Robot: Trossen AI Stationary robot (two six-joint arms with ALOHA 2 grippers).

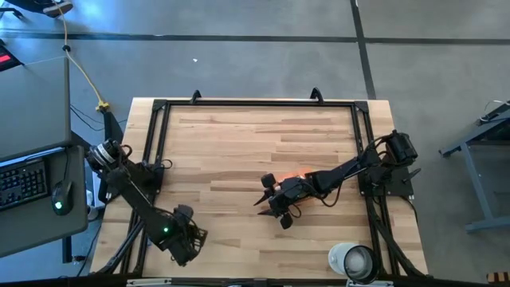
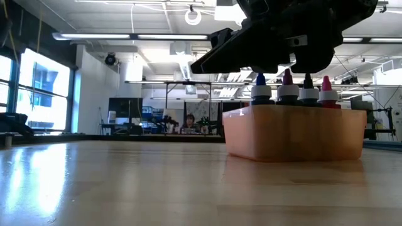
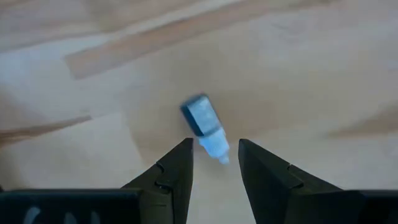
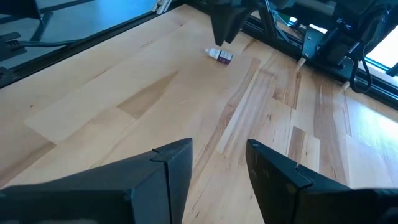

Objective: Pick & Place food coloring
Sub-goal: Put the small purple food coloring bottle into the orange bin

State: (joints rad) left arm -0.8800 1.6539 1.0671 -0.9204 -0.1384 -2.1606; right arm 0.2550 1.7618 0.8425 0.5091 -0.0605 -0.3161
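the left gripper (image 3: 214,163) is held spread above a lying white-tipped dropper bottle (image 3: 204,124), seemingly off-centre; it could be nudged aside; the right gripper (image 4: 219,163) is spread too.

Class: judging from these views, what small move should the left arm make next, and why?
Probably lower the left gripper straight down, then close. Its fingers are open, and a white-tipped food coloring bottle lies on its side on the table just ahead of the gap between them, not yet gripped.

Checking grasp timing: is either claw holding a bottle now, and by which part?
Nothing is held. The left claw is open above a lying food coloring bottle, not touching it. The right claw is open and empty, over bare table.
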